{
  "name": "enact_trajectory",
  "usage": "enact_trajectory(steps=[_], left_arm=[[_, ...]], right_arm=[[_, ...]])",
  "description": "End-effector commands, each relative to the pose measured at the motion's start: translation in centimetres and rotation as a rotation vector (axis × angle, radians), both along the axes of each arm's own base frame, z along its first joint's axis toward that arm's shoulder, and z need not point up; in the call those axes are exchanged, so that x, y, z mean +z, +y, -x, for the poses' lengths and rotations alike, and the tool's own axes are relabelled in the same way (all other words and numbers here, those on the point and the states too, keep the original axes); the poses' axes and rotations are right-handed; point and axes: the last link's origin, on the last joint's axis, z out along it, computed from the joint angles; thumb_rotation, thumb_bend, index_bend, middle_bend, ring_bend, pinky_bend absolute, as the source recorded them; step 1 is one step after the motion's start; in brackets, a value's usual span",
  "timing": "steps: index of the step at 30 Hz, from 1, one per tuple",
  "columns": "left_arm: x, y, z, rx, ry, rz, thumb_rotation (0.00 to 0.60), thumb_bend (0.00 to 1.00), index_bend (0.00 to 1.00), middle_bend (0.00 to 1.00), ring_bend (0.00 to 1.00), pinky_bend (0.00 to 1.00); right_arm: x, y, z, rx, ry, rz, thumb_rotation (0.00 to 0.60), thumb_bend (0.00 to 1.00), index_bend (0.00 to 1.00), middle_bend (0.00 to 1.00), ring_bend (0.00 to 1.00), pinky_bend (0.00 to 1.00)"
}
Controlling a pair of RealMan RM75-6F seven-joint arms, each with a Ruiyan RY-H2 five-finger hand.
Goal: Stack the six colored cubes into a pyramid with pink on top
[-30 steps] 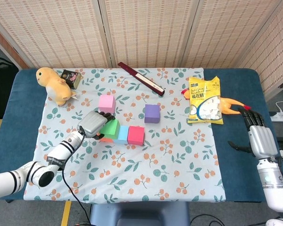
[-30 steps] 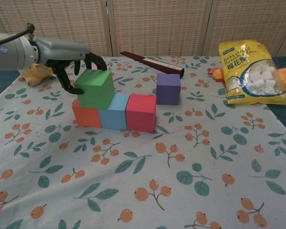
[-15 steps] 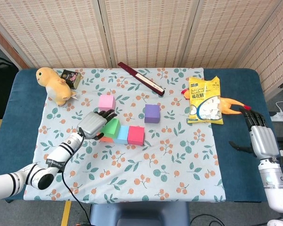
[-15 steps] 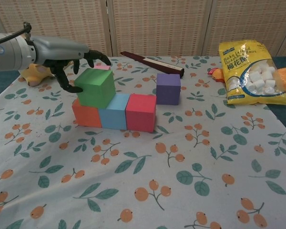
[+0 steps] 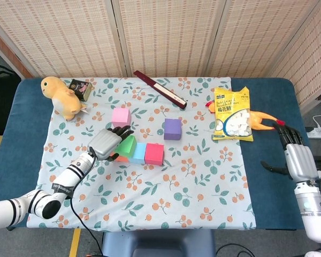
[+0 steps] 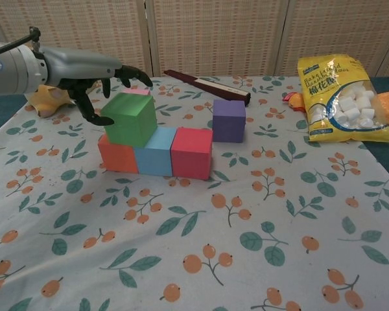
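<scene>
Six cubes, one of each colour. The orange cube (image 6: 117, 157), blue cube (image 6: 155, 152) and red cube (image 6: 192, 153) form a touching row. The green cube (image 6: 130, 119) sits tilted on the row's left end. The purple cube (image 6: 229, 120) stands just behind the row's right end, the pink cube (image 5: 121, 117) behind its left end. The left hand (image 6: 94, 71), fingers spread, seems released beside the green cube. The right hand (image 5: 295, 156) hangs open, well right of the row.

My table (image 5: 267, 176), blue-topped, carries a floral cloth (image 5: 203, 187); my right hand (image 5: 295, 159) hovers over its three o'clock edge.
</scene>
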Motion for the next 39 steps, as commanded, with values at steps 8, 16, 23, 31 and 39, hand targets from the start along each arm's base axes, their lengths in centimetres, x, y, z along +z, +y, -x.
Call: enact_trajectory(steps=[8, 16, 23, 31, 39], left_arm=[[-0.8, 0.4, -0.9, 0.011, -0.009, 0.031, 0.6, 0.36, 0.13, 0.04, 0.07, 0.26], [-1.2, 0.8, -1.2, 0.004, -0.018, 0.009, 0.6, 0.35, 0.24, 0.18, 0.15, 0.26], [-1.2, 0.8, -1.3, -0.009, -0.033, -0.039, 0.6, 0.35, 0.38, 0.35, 0.3, 0.31], [-0.6, 0.5, -1.7, 0.009, -0.055, -0.074, 0.6, 0.35, 0.39, 0.38, 0.32, 0.32], [-0.7, -0.3, -2.1, 0.029, -0.039, -0.123, 0.6, 0.35, 0.41, 0.4, 0.35, 0.35]], right_arm=[[0.1, 0.0, 0.1, -0.003, -0.003, 0.0, 0.6, 0.08, 0.0, 0.07, 0.0, 0.0], [0.2, 0.0, 0.4, -0.012, -0.006, 0.002, 0.6, 0.08, 0.0, 0.07, 0.0, 0.0], [0.2, 0.0, 0.6, -0.016, -0.008, 0.0, 0.6, 0.08, 0.0, 0.07, 0.0, 0.0], [0.4, 0.0, 0.6, -0.014, -0.013, 0.006, 0.6, 0.08, 0.0, 0.07, 0.0, 0.0], [0.4, 0.1, 0.8, -0.015, -0.014, 0.002, 0.6, 0.08, 0.0, 0.07, 0.0, 0.0]])
